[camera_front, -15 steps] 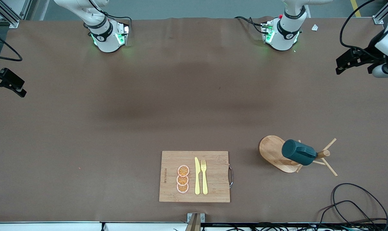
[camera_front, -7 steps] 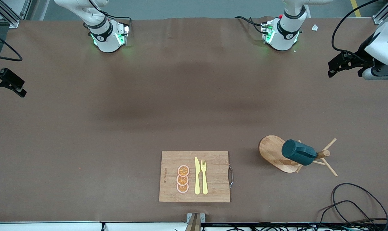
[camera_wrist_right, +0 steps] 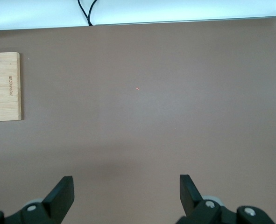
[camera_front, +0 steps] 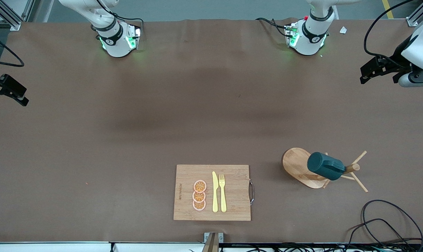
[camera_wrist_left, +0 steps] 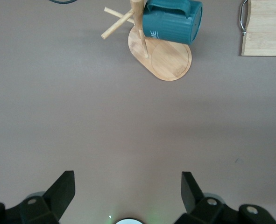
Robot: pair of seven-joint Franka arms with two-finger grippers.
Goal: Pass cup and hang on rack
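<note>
The dark teal cup hangs tilted on a peg of the wooden rack, which stands toward the left arm's end of the table, on the side near the front camera. No gripper touches either one. In the left wrist view the cup and the rack's oval base lie well ahead of my open, empty left gripper. That left gripper hovers high over the table at its own end. My right gripper waits open over the other end, with only bare table between its fingers.
A bamboo cutting board lies near the front edge with a yellow knife, a yellow fork and three orange slices on it. Black cables coil at the table corner close to the rack.
My left hand has shifted a little over its end of the table, first toward the middle, then slightly back. The right arm, cup and rack have not moved.
</note>
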